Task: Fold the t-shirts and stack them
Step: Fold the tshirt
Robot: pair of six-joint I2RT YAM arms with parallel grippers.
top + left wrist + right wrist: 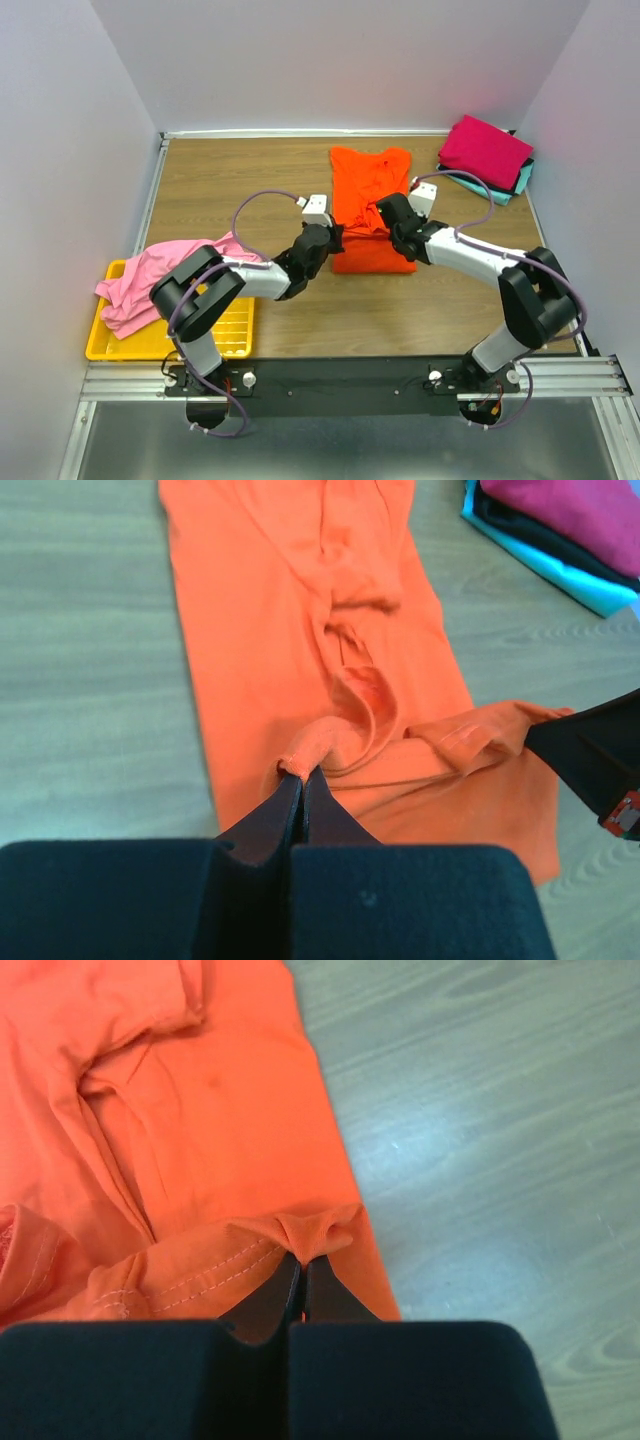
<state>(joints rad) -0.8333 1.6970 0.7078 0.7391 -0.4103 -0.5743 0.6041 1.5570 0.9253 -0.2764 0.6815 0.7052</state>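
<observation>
The orange t-shirt [368, 205] lies on the wooden table's middle, partly folded lengthwise. My left gripper [302, 776] is shut on a pinch of its hem at the shirt's left side [335, 238]. My right gripper [304, 1260] is shut on the stitched hem at the shirt's right side [392, 225], lifting it a little. The light pink t-shirt [160, 278] hangs crumpled over the yellow tray. The folded stack, magenta [486, 150] over dark and teal, sits at the back right and also shows in the left wrist view [570, 530].
The yellow mesh tray [225, 335] stands at the front left of the table. White walls close in the table at the left, back and right. The right gripper's black finger [590, 755] shows in the left wrist view.
</observation>
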